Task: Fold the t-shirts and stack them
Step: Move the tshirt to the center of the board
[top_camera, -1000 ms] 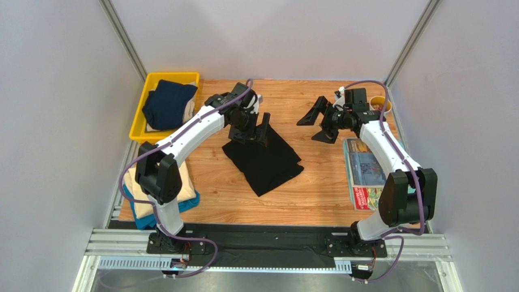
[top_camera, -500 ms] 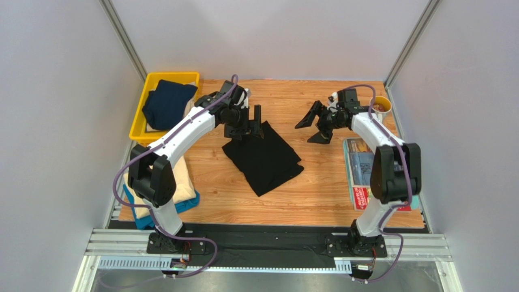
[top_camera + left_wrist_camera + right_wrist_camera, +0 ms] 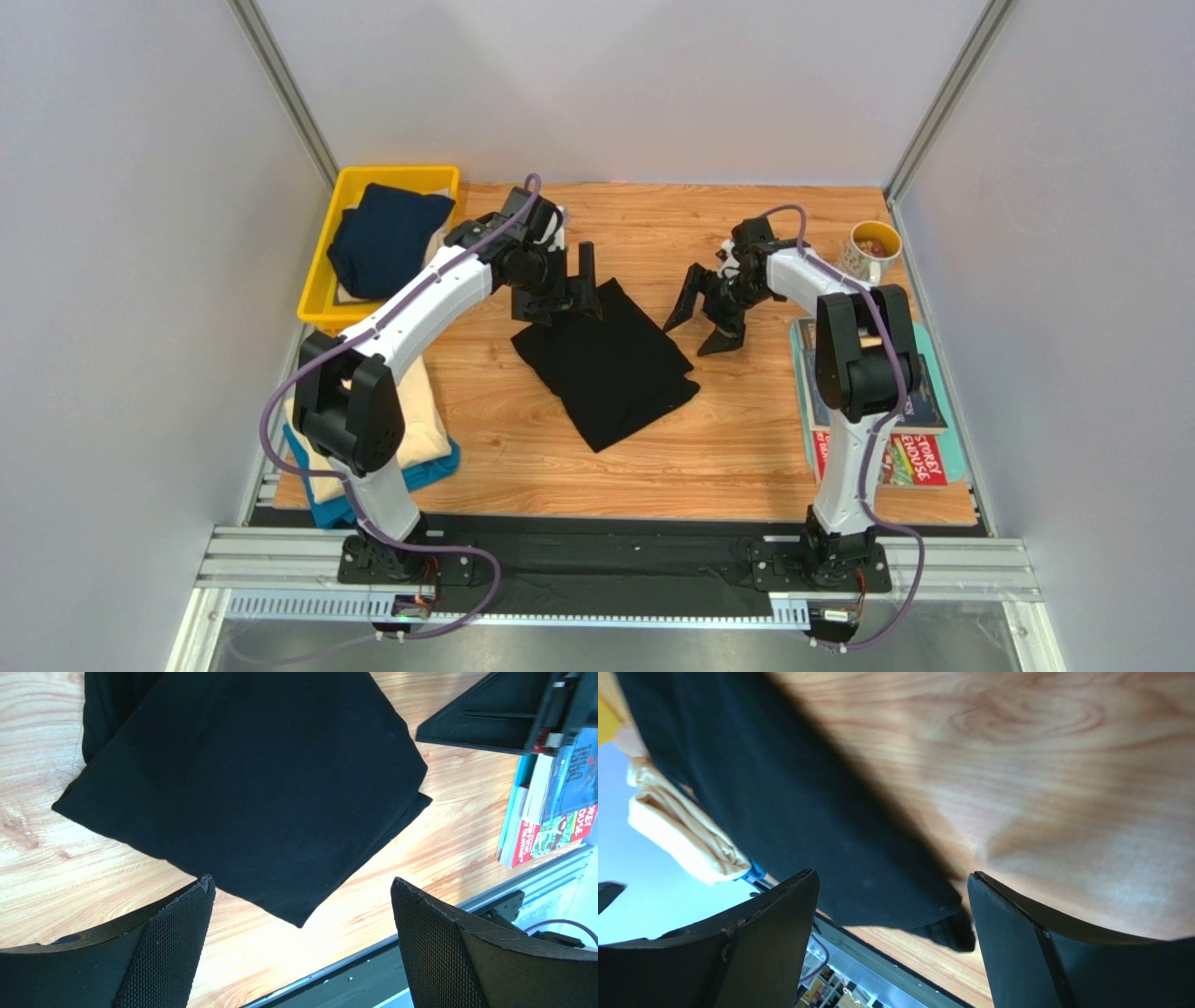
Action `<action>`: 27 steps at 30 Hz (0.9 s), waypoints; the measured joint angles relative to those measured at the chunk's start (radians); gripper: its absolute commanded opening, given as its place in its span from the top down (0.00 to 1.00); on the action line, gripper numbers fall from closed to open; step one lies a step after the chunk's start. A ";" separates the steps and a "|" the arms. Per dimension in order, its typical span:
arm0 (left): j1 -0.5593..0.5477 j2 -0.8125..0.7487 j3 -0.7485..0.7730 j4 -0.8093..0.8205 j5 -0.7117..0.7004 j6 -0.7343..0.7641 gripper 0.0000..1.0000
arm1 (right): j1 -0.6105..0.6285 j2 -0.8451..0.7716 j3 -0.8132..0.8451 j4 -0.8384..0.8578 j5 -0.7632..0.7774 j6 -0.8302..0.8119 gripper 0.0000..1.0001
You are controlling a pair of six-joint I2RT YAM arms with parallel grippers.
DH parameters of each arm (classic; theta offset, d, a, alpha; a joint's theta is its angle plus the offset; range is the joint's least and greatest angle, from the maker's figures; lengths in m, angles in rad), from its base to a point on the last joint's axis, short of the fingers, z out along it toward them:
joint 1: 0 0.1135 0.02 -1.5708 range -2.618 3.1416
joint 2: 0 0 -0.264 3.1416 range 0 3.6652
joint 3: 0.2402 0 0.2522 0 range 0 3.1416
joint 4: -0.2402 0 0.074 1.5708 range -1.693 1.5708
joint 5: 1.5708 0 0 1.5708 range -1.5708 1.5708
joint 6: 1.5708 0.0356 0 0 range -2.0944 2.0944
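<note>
A folded black t-shirt (image 3: 606, 361) lies flat at the middle of the wooden table, and it fills the left wrist view (image 3: 246, 777). My left gripper (image 3: 572, 284) hovers open over its far left corner, nothing between the jaws (image 3: 302, 882). My right gripper (image 3: 704, 319) is open just off the shirt's far right edge; in the right wrist view (image 3: 892, 878) the black t-shirt's (image 3: 794, 812) corner lies below the jaws, not gripped. A navy t-shirt (image 3: 382, 238) sits in the yellow bin. A cream t-shirt (image 3: 425, 437) lies on a teal one (image 3: 331, 507) at the near left.
The yellow bin (image 3: 320, 287) stands at the far left. A mug (image 3: 873, 252) stands at the far right corner. Colourful magazines (image 3: 912, 445) lie along the right edge. The right gripper's finger (image 3: 491, 714) shows in the left wrist view, close beside the shirt.
My right arm has swung left and down to the black shirt's right edge, its jaws a little narrower. My left gripper has drifted slightly left at the shirt's far corner.
</note>
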 measured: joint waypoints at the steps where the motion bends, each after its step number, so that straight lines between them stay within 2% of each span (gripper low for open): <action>1: 0.001 0.000 -0.001 0.000 0.000 -0.002 0.00 | 0.002 0.011 0.003 -0.003 0.004 -0.006 0.16; 6: 0.002 0.000 -0.003 0.000 0.001 -0.003 0.00 | 0.014 0.057 0.032 -0.013 0.005 -0.026 0.17; 8: 0.003 0.000 -0.003 0.000 0.003 -0.003 0.00 | 0.021 0.074 0.058 -0.014 0.003 -0.032 0.25; 11: 0.005 0.000 -0.003 0.000 0.008 -0.003 0.00 | 0.045 0.103 0.093 -0.015 -0.003 -0.046 0.57; 12: 0.005 0.000 -0.003 0.000 0.010 -0.003 0.00 | 0.055 0.113 0.101 -0.013 -0.002 -0.051 0.82; 13: 0.005 0.000 -0.003 0.000 0.012 -0.003 0.01 | 0.074 0.132 0.109 -0.014 -0.005 -0.059 1.00; 20: 0.007 0.006 -0.003 0.000 0.018 -0.006 0.01 | 0.088 0.144 0.137 -0.048 -0.006 -0.068 1.00; 27: 0.019 0.006 -0.003 0.001 -0.010 -0.006 0.01 | 0.076 0.116 0.260 -0.141 0.032 -0.095 1.00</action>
